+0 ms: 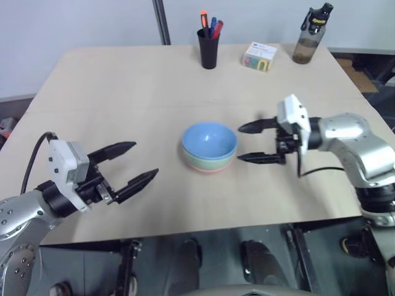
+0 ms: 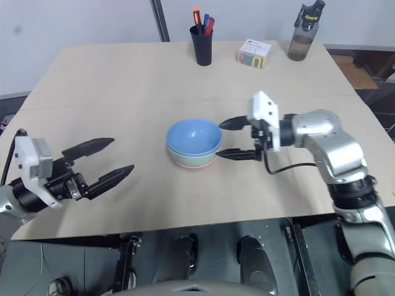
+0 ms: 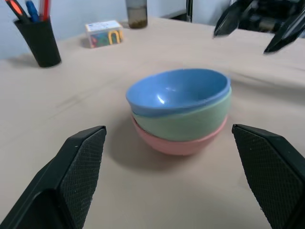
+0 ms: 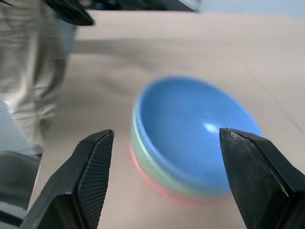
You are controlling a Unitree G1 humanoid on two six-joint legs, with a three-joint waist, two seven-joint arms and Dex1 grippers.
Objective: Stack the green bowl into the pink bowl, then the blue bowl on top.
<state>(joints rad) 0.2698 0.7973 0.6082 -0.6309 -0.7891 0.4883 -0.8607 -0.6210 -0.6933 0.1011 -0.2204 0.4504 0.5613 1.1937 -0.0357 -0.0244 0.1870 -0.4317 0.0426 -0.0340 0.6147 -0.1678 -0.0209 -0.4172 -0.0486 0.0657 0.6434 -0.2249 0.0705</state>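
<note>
Left gripper (image 1: 136, 164) jaws apart, well clear. Mid-desk (image 1: 123, 80): blue bowl (image 1: 210, 140) nested in green bowl (image 3: 190, 125), in pink bowl (image 3: 178, 145). Likely light, stiff, slick plastic; grip rims. Right gripper (image 1: 254, 142) jaws apart, just beside the stack.

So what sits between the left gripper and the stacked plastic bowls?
Nothing: bare tan tabletop separates the open left gripper from the sky-blue plastic bowl, seen in the left eye view.

bowls: blue bowl (image 3: 178, 90) sits on top, nested in the green bowl (image 3: 188, 123), which sits in the pink bowl (image 3: 178, 143)
left gripper (image 3: 176, 191): fingers wide apart, stack ahead of them but not touched
right gripper (image 3: 255, 26): beyond the stack, spread open
back of the table (image 3: 57, 124): pen cup (image 3: 39, 40), little box (image 3: 104, 33), bottle (image 3: 137, 12)
</note>
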